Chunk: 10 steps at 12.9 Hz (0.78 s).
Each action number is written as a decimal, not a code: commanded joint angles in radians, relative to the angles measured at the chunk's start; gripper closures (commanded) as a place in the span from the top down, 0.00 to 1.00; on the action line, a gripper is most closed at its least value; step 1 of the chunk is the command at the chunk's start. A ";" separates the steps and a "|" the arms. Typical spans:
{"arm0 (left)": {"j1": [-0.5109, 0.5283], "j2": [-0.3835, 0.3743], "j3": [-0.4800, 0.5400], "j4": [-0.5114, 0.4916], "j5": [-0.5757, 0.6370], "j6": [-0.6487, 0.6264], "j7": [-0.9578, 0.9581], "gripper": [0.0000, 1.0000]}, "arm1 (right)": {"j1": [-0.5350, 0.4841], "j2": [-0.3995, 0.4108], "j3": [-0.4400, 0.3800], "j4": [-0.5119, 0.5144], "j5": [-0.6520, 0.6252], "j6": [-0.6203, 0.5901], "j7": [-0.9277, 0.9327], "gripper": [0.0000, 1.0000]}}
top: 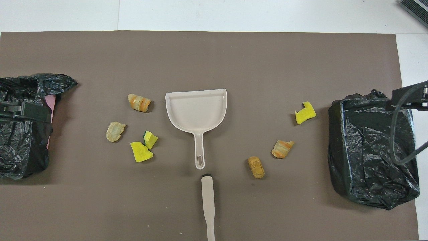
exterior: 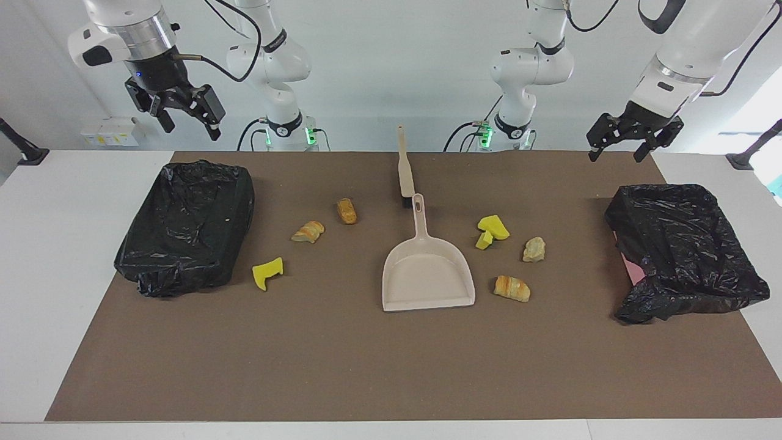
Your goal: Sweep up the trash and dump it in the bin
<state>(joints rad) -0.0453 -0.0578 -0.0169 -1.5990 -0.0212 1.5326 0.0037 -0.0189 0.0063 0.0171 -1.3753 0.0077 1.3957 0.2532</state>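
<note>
I see both tools open and empty: left tool (exterior: 635, 142) over one bin's (exterior: 684, 244) edge, right tool (exterior: 183, 113) near the other bin (exterior: 183, 226). The brush (exterior: 404, 168) lies nearest the robots, midway between arms, handle toward them; then the dustpan (exterior: 427, 269), trash (exterior: 512, 287) scattered on the worktop either side.

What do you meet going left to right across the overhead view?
Black-bagged bin → pale lump → striped lump → beige dustpan → tan lump → notched yellow scrap → second black-bagged bin.
</note>
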 commanded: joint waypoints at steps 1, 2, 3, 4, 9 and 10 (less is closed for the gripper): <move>0.002 -0.008 -0.003 -0.004 0.015 -0.022 0.018 1.00 | -0.009 -0.020 0.001 -0.024 0.012 0.002 -0.022 1.00; 0.004 -0.007 -0.003 -0.001 0.015 -0.012 0.018 1.00 | -0.009 -0.020 0.001 -0.022 0.012 0.002 -0.022 1.00; 0.002 -0.008 -0.003 -0.002 0.015 -0.009 0.015 1.00 | -0.009 -0.020 0.000 -0.024 0.012 0.000 -0.022 1.00; 0.001 -0.008 -0.003 -0.002 0.015 -0.011 0.015 1.00 | -0.010 -0.020 0.001 -0.024 0.012 0.002 -0.022 1.00; -0.013 -0.022 -0.005 -0.028 0.014 -0.011 0.016 1.00 | -0.016 -0.020 -0.003 -0.024 0.011 0.002 -0.022 1.00; -0.013 -0.028 -0.006 -0.033 0.012 -0.009 0.018 1.00 | -0.016 -0.020 -0.005 -0.024 0.011 0.002 -0.022 1.00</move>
<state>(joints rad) -0.0476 -0.0581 -0.0270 -1.6039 -0.0212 1.5300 0.0111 -0.0210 0.0063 0.0116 -1.3753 0.0077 1.3957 0.2532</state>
